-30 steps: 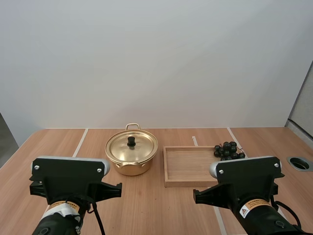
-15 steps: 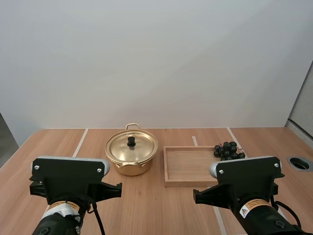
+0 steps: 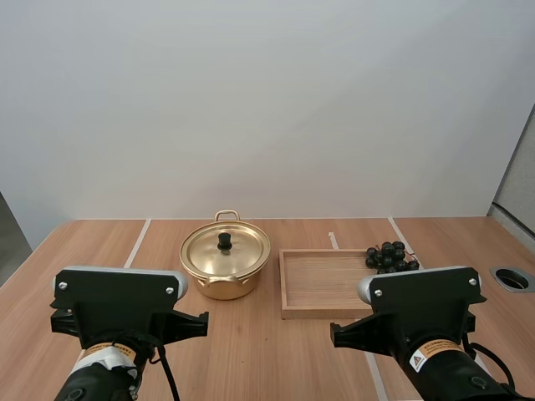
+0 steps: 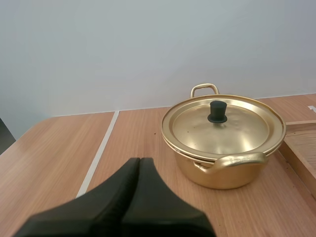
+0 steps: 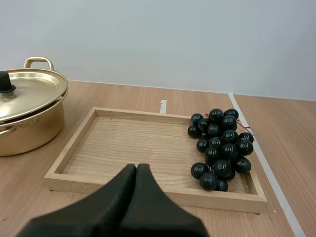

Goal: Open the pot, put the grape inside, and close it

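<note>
A gold pot [image 3: 224,269] with its lid [image 3: 225,250] on and a black knob [image 3: 224,241] stands at the table's middle. In the left wrist view the pot [image 4: 223,153] is ahead of my left gripper [image 4: 139,160], which is shut on nothing and well short of it. A bunch of dark grapes [image 3: 390,257] lies at the right end of a wooden tray [image 3: 322,288]. My right gripper [image 5: 137,167] is shut, its fingers together as one wedge, short of the tray's [image 5: 98,180] near rim, with the grapes [image 5: 219,148] ahead and to its right.
The tray lies just right of the pot. A round hole [image 3: 512,279] is set in the table near its right edge. Pale lines [image 3: 136,244] run across the wooden tabletop. Both arms' housings stand at the near edge of the high view.
</note>
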